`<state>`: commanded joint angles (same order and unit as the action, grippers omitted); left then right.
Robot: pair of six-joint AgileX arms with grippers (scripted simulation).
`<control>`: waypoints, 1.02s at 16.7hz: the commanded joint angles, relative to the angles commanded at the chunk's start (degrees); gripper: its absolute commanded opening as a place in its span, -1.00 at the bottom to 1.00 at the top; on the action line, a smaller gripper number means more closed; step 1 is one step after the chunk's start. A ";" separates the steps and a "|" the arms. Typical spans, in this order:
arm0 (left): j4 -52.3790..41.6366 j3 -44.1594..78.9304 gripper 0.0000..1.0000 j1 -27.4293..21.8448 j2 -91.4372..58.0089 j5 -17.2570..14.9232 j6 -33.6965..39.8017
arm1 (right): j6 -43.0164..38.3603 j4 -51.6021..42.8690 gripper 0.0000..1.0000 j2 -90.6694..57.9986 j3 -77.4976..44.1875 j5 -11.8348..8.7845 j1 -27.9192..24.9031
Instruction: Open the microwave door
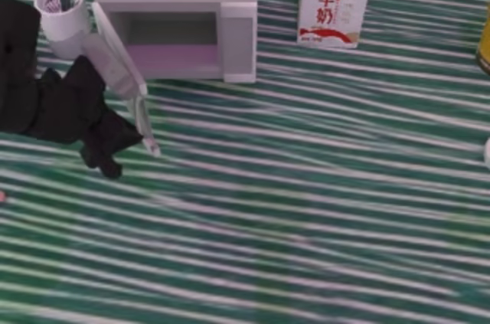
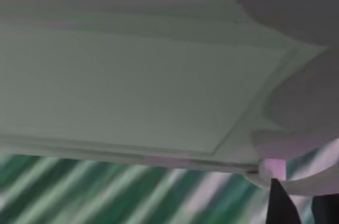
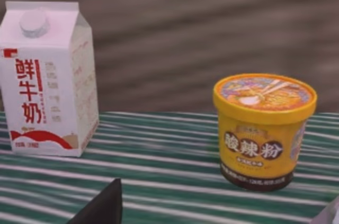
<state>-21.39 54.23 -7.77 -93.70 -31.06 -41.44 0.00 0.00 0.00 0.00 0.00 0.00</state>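
Microwave (image 1: pixel 180 10) upper left of top view; microwave door (image 1: pixel 115 52) swung well out, handle (image 1: pixel 144 121) at my left gripper (image 1: pixel 115 157); finger state: cannot tell. Keep pulling along hinge arc, avoid white cup (image 1: pixel 65 21). Right arm out of top view

The microwave door (image 1: pixel 115 52) stands swung wide open from the microwave (image 1: pixel 180 14), left gripper (image 1: pixel 122 144) beside its handle (image 1: pixel 144 121).

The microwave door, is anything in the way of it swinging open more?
Maybe. The microwave door is already swung out, and the white cup stands just behind it at the table's left. The left gripper is at its handle.
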 joint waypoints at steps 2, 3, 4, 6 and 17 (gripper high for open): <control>-1.18 0.14 -1.00 0.72 -0.44 -0.61 -1.57 | 0.00 0.00 1.00 0.00 0.00 0.00 0.00; -1.44 0.06 -1.00 0.83 -0.59 -0.66 -1.80 | 0.00 0.00 1.00 0.00 0.00 0.00 0.00; -1.44 0.06 -1.00 0.83 -0.59 -0.66 -1.80 | 0.00 0.00 1.00 0.00 0.00 0.00 0.00; -1.44 0.06 -1.00 0.83 -0.59 -0.66 -1.80 | 0.00 0.00 1.00 0.00 0.00 0.00 0.00; -1.44 0.06 -1.00 0.83 -0.59 -0.66 -1.80 | 0.00 0.00 1.00 0.00 0.00 0.00 0.00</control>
<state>-22.83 54.29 -6.94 -94.29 -31.73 -43.23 0.00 0.00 0.00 0.00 0.00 0.00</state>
